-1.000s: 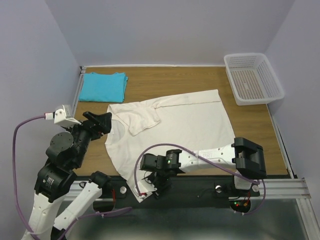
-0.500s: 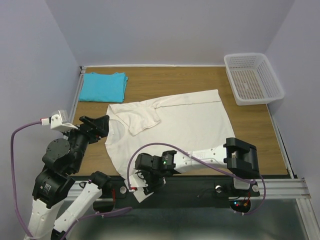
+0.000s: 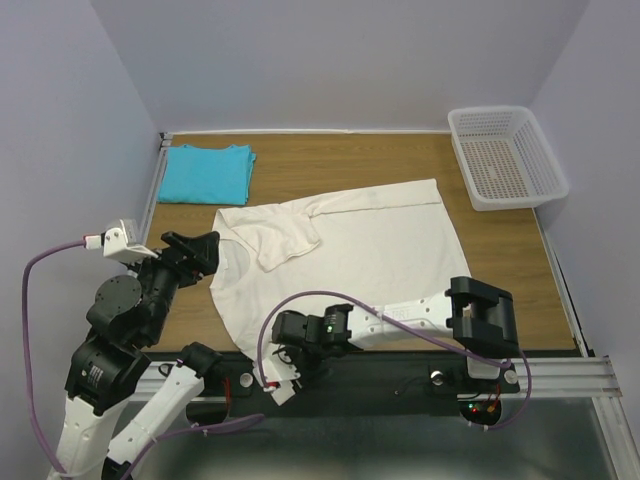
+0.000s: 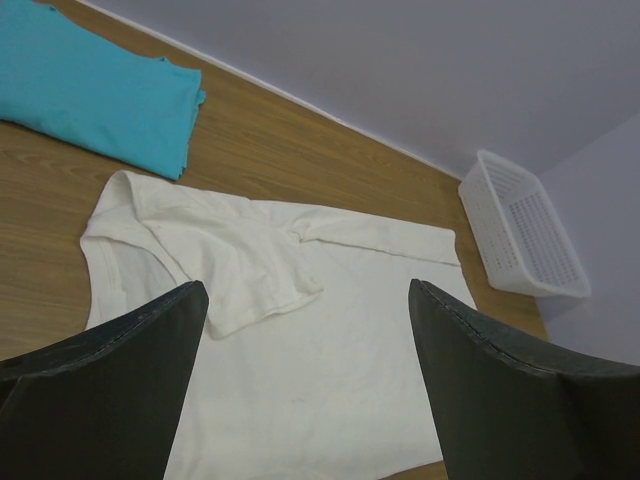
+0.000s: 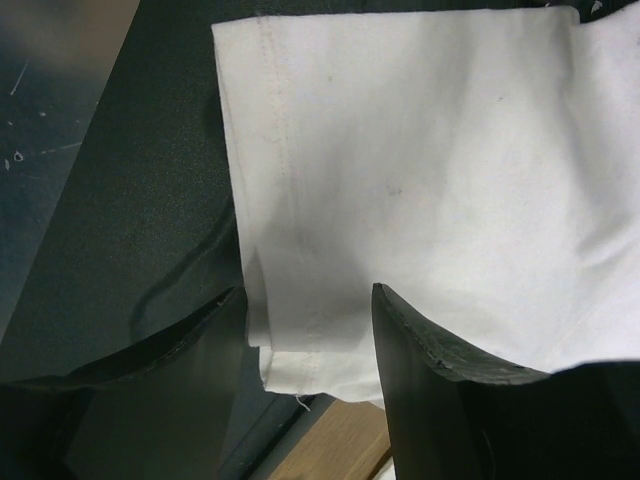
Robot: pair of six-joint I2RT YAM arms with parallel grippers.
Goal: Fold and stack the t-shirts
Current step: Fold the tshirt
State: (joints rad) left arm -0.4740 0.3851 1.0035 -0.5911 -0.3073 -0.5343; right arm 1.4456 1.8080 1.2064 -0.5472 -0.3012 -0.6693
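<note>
- Around: I see one white basket (image 3: 505, 112) at the table's (image 3: 400, 155) far right corner, well apart from the shirts. The right arm and its purple cable (image 3: 330, 295) lie across the cream shirt's near edge.
- Count: two t-shirts, one basket.
- Cream shirt (image 3: 350, 250): spread mid-table, wrinkled, one sleeve flopped onto the body, a hemmed corner hanging off the near edge.
- Turquoise shirt (image 3: 208, 172): folded, far left corner.
- Left claw (image 4: 305, 290): wide, empty, beside the collar.
- Right claw (image 5: 308, 290): jaws half apart astride that hanging hem.

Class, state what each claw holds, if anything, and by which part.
Nothing is held. The left claw is open and empty; the right claw stands open astride the sleeve hem of the cream shirt.
</note>
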